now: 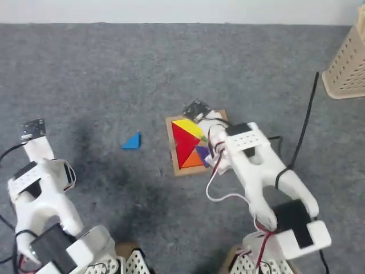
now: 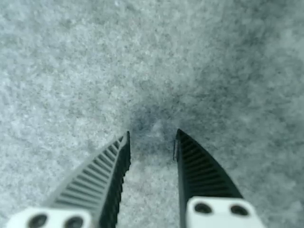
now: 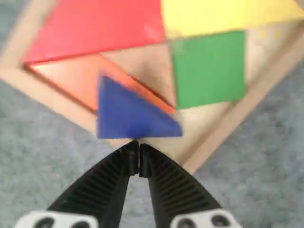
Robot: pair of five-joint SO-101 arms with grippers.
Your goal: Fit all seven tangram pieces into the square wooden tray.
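The square wooden tray [image 1: 173, 149] lies mid-table holding a yellow piece [image 1: 188, 127], a red triangle [image 1: 182, 142] and an orange piece [image 1: 191, 161]. The right wrist view adds a green square [image 3: 209, 69] in the tray [image 3: 247, 102]. A dark blue triangle [image 3: 130, 114] lies tilted, partly over the orange piece [image 3: 66, 78]. My right gripper [image 3: 138, 153] is shut, its tips touching that triangle's near edge. A light blue triangle [image 1: 132, 141] lies on the carpet left of the tray. My left gripper [image 2: 152, 135] hangs open over bare carpet, far left.
A perforated beige basket [image 1: 348, 63] stands at the far right edge. A black cable [image 1: 305, 125] runs across the carpet right of the tray. The left arm [image 1: 40, 182] stands at the near left.
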